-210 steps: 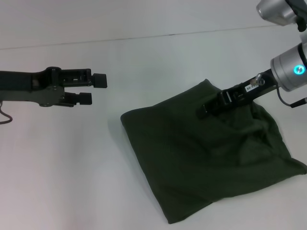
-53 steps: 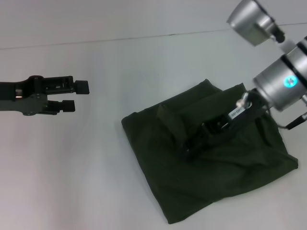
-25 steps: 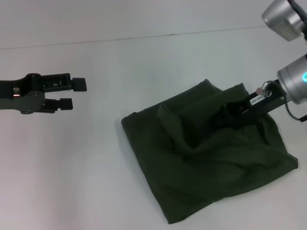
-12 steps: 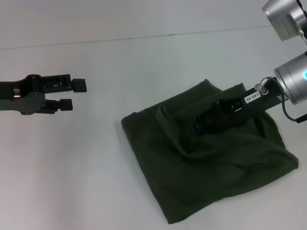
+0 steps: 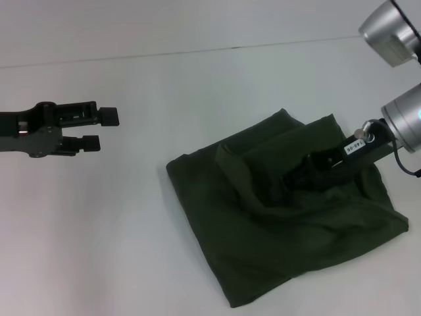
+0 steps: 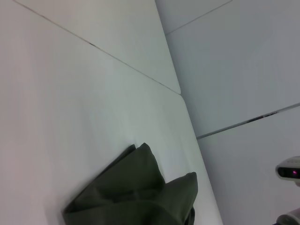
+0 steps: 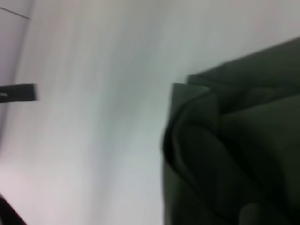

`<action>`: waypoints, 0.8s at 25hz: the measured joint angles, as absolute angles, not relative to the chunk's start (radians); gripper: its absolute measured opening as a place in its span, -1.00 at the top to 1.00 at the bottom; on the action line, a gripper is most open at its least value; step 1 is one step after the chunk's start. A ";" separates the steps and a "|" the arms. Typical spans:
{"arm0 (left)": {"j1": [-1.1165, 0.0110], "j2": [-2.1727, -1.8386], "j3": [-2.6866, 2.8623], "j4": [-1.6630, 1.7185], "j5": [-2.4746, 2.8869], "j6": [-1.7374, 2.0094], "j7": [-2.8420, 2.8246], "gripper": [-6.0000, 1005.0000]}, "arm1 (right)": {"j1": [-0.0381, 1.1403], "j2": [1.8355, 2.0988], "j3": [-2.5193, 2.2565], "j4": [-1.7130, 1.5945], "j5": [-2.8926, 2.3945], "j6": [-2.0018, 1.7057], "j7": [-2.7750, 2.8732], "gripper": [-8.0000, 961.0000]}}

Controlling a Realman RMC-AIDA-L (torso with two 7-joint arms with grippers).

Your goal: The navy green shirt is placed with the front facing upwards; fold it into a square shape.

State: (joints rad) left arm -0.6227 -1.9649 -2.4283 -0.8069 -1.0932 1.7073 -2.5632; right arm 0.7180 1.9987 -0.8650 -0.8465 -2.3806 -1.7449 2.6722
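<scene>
With its jaws' state hidden among the folds, the right gripper [image 5: 299, 176] pressing the bunched, dark olive-green cotton shirt [image 5: 276, 224] could drag its layers askew, while the left gripper [image 5: 99, 128] idles far left, jaws fully open.

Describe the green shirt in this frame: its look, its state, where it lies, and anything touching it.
The navy green shirt is dark olive cloth, plain on every visible face, with no print or collar showing. It lies on the white table, right of centre, folded into a rough four-sided bundle set at an angle. Its top is rumpled, with a raised fold near the far-left part. The right gripper presses into its upper middle; whether it pinches cloth is unclear. The left gripper hovers open, well apart.
</scene>
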 joint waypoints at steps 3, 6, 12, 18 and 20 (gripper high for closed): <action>-0.624 -1.966 -2.428 -0.807 -1.094 1.708 -2.563 -0.92 | 0.723 2.004 -0.866 -0.845 -2.400 -1.738 2.669 -0.10; -0.626 -1.967 -2.428 -0.807 -1.094 1.711 -2.563 -0.92 | 0.727 2.005 -0.868 -0.845 -2.417 -1.729 2.670 -0.10; -0.628 -1.968 -2.428 -0.807 -1.094 1.709 -2.563 -0.92 | 0.729 2.006 -0.869 -0.845 -2.420 -1.730 2.669 -0.09; -0.629 -1.968 -2.428 -0.807 -1.094 1.709 -2.563 -0.92 | 0.727 2.008 -0.877 -0.854 -2.421 -1.738 2.662 0.18; -0.628 -1.968 -2.428 -0.807 -1.094 1.708 -2.563 -0.92 | 0.727 2.009 -0.883 -0.856 -2.421 -1.739 2.662 0.60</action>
